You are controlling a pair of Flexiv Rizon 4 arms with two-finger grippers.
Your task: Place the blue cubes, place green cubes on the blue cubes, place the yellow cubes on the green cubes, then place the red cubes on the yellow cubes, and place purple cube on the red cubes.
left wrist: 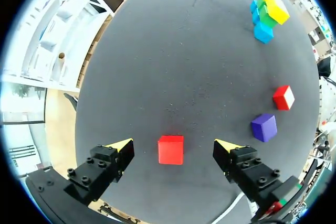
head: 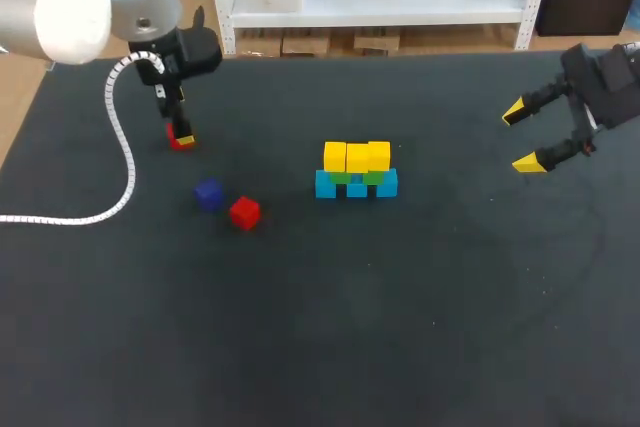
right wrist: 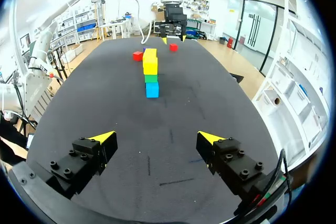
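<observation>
A stack stands mid-table: blue cubes at the base, green cubes on them, yellow cubes on top. My left gripper is at the table's left, open above a red cube, which lies on the table below its fingers. A second red cube and a purple cube lie loose between that gripper and the stack. My right gripper hangs open and empty above the table's right side, pointing toward the stack.
The white cable of my left arm loops over the table's left edge. In the left wrist view the purple cube and the other red cube lie beside the gripper, toward the stack.
</observation>
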